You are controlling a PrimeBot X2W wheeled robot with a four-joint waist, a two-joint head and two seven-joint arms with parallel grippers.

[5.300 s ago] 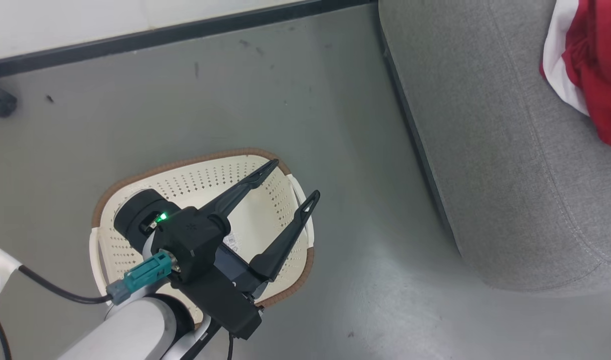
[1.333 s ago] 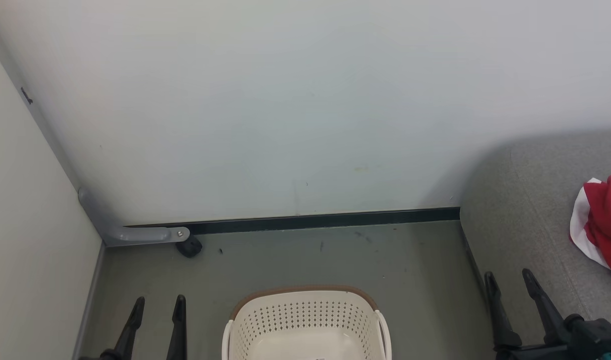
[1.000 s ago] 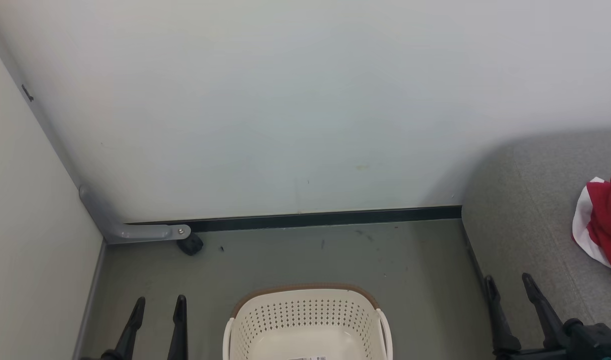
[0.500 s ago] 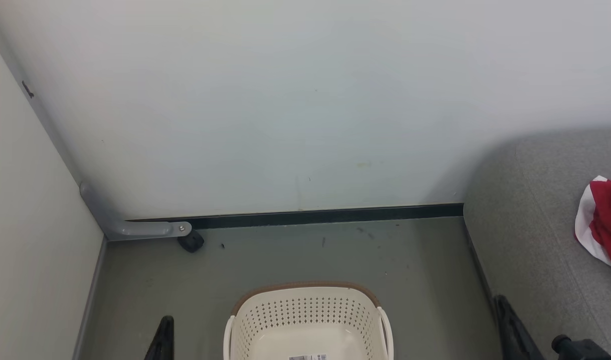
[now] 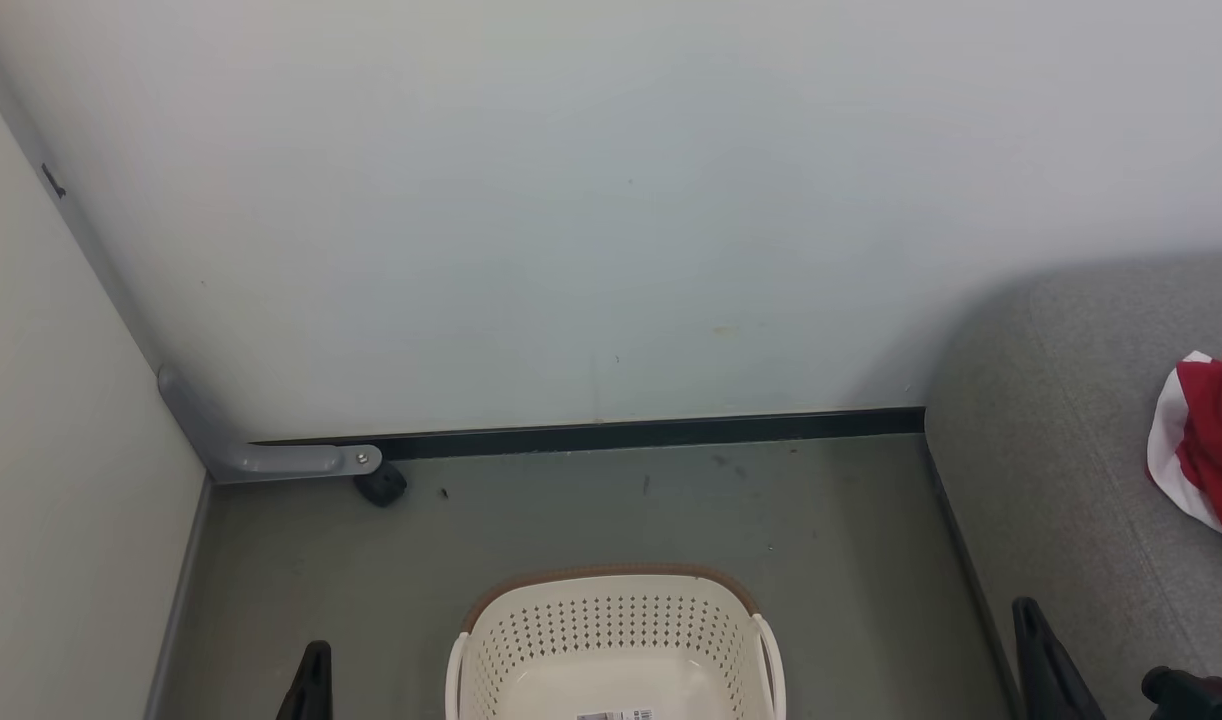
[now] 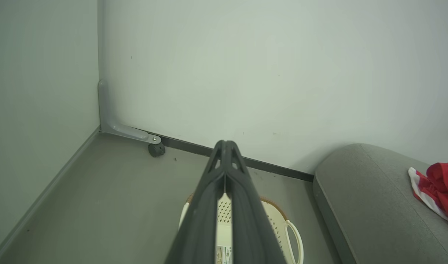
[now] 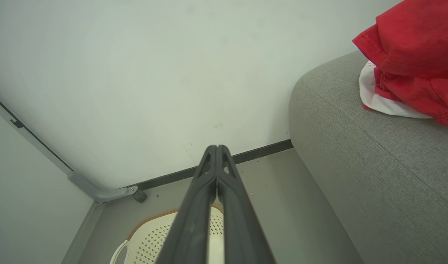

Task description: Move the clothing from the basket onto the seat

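The cream basket (image 5: 616, 640) with a brown rim stands on the floor at the bottom centre, and no fabric shows inside it. Red clothing (image 5: 1216, 445) with white trim lies on the grey seat (image 5: 1061, 450) at the right edge. My left gripper (image 5: 313, 675) pokes up at the lower left, shut with nothing in it; in its own view its fingers (image 6: 226, 146) are pressed together above the basket (image 6: 279, 223). My right gripper (image 5: 1031, 635) rises at the lower right beside the seat's front, shut and empty (image 7: 216, 150). The clothing (image 7: 411, 62) sits far up the seat (image 7: 374, 154).
A white wall (image 5: 611, 200) runs behind with a dark skirting strip (image 5: 651, 432). A side wall closes the left, with a grey bracket (image 5: 271, 455) and a small black caster (image 5: 381, 487) in the corner. Grey floor (image 5: 591, 520) lies between wall, basket and seat.
Both grippers went from open to shut and rose a little. The basket and the clothing on the seat have stayed put.
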